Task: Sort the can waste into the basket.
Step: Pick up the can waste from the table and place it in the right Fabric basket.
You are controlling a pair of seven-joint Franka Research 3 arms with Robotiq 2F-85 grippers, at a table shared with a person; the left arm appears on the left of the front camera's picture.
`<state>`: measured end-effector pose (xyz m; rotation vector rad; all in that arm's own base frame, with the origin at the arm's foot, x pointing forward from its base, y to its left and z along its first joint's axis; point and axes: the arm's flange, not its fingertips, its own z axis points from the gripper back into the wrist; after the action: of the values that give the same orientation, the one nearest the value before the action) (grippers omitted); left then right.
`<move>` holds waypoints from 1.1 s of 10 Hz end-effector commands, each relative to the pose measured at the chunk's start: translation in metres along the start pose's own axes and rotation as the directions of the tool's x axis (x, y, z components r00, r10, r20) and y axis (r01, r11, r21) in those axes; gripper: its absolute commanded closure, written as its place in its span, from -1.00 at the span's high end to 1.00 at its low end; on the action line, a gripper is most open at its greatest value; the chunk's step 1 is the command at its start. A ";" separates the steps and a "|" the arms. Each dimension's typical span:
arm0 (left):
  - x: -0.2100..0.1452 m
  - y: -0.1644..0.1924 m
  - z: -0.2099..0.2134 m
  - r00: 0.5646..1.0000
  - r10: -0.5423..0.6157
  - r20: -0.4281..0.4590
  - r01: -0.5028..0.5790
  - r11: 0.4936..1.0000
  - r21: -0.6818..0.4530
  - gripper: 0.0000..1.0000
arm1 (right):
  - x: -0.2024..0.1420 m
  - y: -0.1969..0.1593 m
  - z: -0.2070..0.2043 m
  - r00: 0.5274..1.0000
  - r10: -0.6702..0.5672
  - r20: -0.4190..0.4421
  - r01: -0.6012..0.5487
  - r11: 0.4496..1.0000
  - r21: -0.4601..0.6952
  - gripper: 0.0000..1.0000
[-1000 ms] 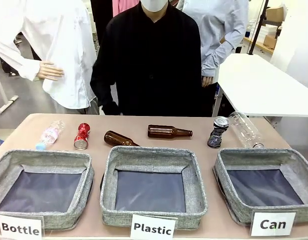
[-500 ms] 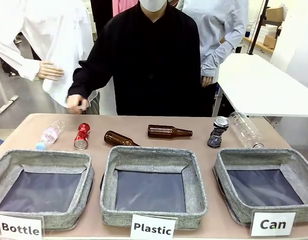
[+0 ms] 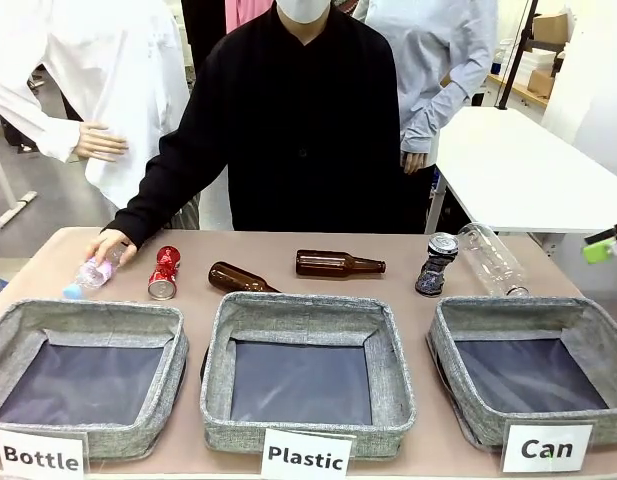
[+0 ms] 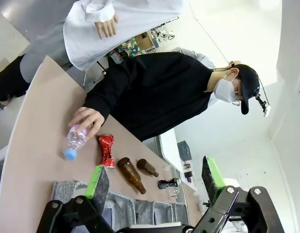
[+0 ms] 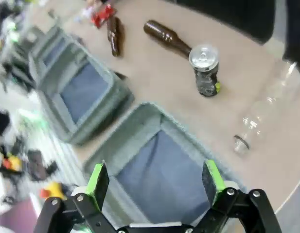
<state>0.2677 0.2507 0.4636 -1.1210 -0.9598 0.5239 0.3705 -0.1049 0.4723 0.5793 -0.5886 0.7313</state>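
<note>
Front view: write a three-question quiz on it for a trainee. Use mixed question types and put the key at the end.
1. True or false: the dark can stands upright on the table, outside the Can basket.
2. Pick one: the person's hand rests on
A. the dark can
B. the small clear plastic bottle
C. a brown glass bottle
3. Fill the gap: the red can lies just beyond the left basket, whose label reads ____.

Key: 1 true; 2 B; 3 Bottle.
</note>
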 end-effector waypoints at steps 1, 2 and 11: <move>0.001 0.000 0.000 1.000 -0.001 0.014 0.002 1.000 -0.023 1.00 | -0.003 -0.016 -0.017 0.983 0.167 0.082 -0.163 0.985 -0.056 1.00; 0.001 0.000 0.000 1.000 -0.001 0.014 0.002 1.000 -0.023 1.00 | 0.000 0.000 0.000 1.000 0.000 0.000 0.000 1.000 0.000 1.00; 0.005 -0.060 0.088 0.991 -0.023 -0.131 0.004 0.990 -0.140 1.00 | 0.015 -0.094 -0.101 0.968 0.211 0.138 -0.219 0.975 0.041 1.00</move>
<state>0.2079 0.2640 0.5222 -1.2128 -0.9286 0.4147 0.4517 -0.0848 0.3940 0.6142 -0.7555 0.8979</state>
